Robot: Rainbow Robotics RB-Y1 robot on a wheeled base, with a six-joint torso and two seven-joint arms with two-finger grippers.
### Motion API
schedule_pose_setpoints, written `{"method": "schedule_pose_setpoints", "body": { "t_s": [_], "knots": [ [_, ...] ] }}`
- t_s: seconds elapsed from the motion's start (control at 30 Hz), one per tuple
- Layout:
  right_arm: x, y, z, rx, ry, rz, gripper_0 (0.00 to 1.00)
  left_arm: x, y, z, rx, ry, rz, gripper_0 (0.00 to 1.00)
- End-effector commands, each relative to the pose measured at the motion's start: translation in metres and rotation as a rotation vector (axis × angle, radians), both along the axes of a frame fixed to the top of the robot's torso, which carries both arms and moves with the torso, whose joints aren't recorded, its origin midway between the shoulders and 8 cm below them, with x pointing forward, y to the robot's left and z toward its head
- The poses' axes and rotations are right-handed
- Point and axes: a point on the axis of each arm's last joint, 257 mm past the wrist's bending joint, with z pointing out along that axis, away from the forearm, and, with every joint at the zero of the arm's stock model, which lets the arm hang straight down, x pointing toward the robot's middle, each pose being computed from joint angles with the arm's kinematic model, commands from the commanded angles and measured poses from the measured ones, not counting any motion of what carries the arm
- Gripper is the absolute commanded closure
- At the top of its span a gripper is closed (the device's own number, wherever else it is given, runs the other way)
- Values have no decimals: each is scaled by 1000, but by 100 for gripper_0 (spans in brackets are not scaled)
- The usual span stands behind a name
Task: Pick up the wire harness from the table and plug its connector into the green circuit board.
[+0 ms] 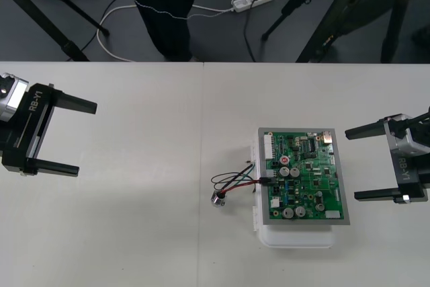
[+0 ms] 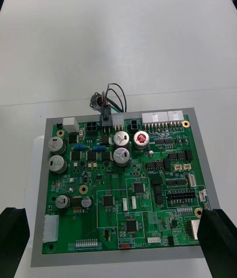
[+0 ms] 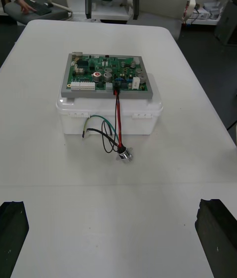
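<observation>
The green circuit board [image 1: 304, 178] rests on its white base [image 1: 295, 238] at the table's right. The harness's black plug [image 1: 265, 178] sits in a connector on the board's left edge. Its wires [image 1: 235, 181] trail left to the metal socket [image 1: 218, 199], which lies on the table. Seen from the right wrist, the plug [image 2: 105, 119] is seated at the board's [image 2: 123, 179] far edge. From the left wrist, the wires [image 3: 119, 120] hang over the base [image 3: 108, 118] down to the socket [image 3: 124, 155]. My left gripper [image 1: 87, 139] stands open at the far left. My right gripper [image 1: 351, 165] is open just right of the board.
Bare table lies between the left gripper and the harness. The table's far edge runs along the top of the front view, with dark floor, tripod legs and cables [image 1: 222, 5] beyond it.
</observation>
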Motion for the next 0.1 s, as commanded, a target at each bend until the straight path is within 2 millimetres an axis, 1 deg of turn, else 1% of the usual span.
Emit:
{"method": "schedule_pose_setpoints", "body": {
  "t_s": [0.03,0.1],
  "knots": [
    [-8,5,-3,8,-6,37,0,-12,11,6,43,41,-1,0],
    [-8,5,-3,8,-6,37,0,-12,11,6,43,41,-1,0]
  ]
}}
